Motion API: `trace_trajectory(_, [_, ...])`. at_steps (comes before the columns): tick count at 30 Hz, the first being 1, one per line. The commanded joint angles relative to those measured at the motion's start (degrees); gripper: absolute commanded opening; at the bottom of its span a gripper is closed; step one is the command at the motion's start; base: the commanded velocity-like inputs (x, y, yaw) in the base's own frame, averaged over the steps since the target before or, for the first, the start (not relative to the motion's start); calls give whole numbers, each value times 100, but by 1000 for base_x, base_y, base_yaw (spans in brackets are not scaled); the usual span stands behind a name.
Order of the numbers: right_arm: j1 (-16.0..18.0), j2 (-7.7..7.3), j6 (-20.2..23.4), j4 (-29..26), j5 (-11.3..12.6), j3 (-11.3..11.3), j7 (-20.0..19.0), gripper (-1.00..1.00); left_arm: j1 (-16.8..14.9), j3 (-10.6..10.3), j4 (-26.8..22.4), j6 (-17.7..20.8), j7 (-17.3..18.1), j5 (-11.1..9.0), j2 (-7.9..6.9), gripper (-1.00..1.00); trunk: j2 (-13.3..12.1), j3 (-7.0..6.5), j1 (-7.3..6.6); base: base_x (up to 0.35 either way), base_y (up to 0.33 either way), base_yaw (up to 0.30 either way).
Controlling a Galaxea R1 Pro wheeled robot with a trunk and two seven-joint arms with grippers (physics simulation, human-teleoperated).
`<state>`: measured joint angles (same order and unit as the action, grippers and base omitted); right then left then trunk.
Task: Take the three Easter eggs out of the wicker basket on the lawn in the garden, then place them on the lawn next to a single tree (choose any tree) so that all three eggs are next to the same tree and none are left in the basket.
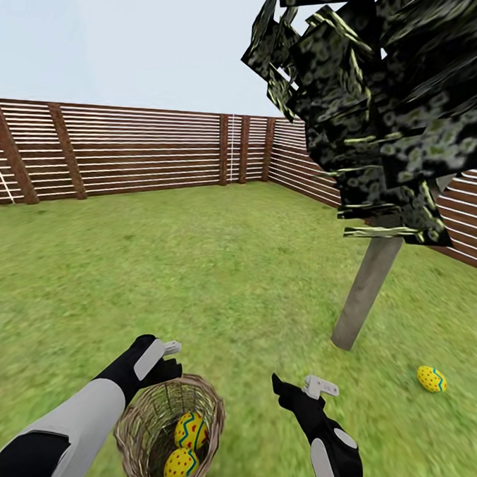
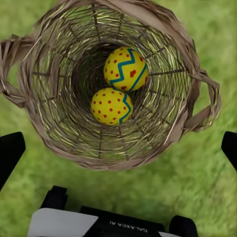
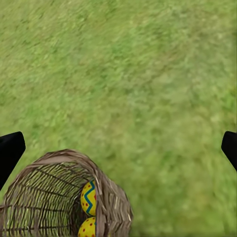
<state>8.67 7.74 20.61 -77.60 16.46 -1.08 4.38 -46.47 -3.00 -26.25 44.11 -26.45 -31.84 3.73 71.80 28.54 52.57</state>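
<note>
A brown slatted fence (image 1: pixel 131 151) rings the lawn (image 1: pixel 216 265) on the far side, meeting at a far corner under pale sky. Nearest the camera, the left gripper (image 1: pixel 162 355) hovers at the far rim of the wicker basket (image 1: pixel 136 430), its fingers (image 2: pixel 11 150) spread wide and holding nothing. The basket stands on the grass with loop handles at its rim; two Easter eggs (image 2: pixel 125 69) lie touching each other in its bottom, partly screened by the woven wall in the head view. Just right of the basket the right gripper (image 1: pixel 296 387) hangs over bare grass, fingers (image 3: pixel 10 148) likewise apart and empty. Further right stands the tree (image 1: pixel 366 289), its pale trunk leaning, its dark blocky foliage cut off by the picture's top and right edge. A third egg (image 1: pixel 432 379) lies on the lawn near the trunk's foot, apart from it
</note>
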Motion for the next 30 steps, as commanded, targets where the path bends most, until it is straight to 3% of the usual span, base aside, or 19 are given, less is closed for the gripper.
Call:
trace_trajectory(1, [3,-1,22,-7,59,-7,46,100,-3,-32,-7,12,-49,-59,-4,100,45,25,23,0,0,0])
trace_trajectory(30, [3,-1,22,35,59,-7,46,100,4,-77,-12,2,-45,-55,-4,100,1209,545,660,0,0,0])
